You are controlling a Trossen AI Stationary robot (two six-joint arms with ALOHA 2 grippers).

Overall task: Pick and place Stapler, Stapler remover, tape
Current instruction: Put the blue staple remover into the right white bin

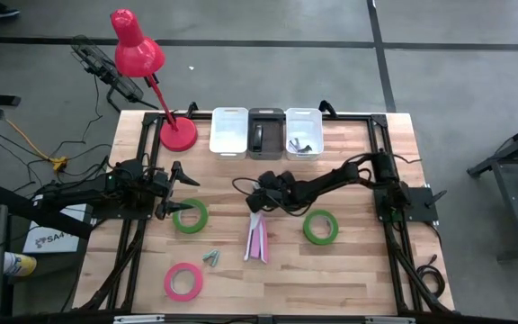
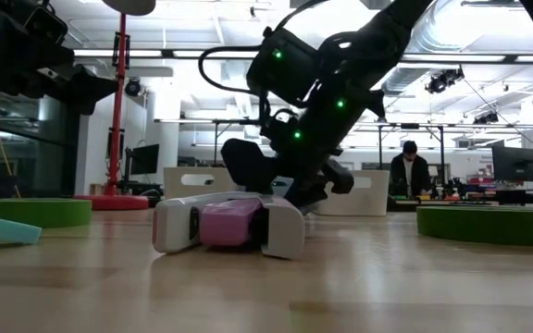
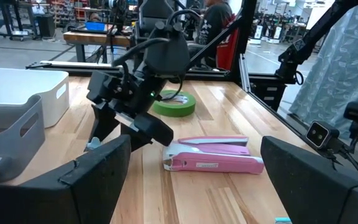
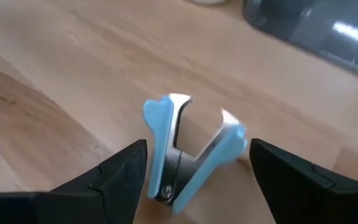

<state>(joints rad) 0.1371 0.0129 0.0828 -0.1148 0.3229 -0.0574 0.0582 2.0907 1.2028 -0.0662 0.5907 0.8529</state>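
Observation:
My right gripper (image 4: 197, 155) reaches to the table's middle (image 1: 259, 196) and is open. Its fingers stand on either side of a blue staple remover (image 4: 188, 152) that lies on the wood with its jaws spread. The pink-and-white stapler (image 1: 256, 238) lies flat just near of it (image 3: 213, 158). A second pale staple remover (image 1: 210, 258) lies to the stapler's left. One green tape roll (image 1: 190, 216) lies flat by my left gripper (image 1: 182, 191), which hovers open. Another green roll (image 1: 320, 226) and a pink roll (image 1: 183, 281) also lie flat. My right gripper has one finger on each side of the blue staple remover's handles (image 4: 160, 124), coming down at a slant from the table's right. I cannot tell whether the fingers touch it. The remover rests on the table.
Three bins stand along the far edge: white (image 1: 228, 130), dark grey (image 1: 266, 132), and white (image 1: 303, 133) with small items inside. A red desk lamp (image 1: 176, 133) stands at the far left. Bare wood lies between the stapler and the near edge. A person (image 2: 411, 171) stands in the room behind.

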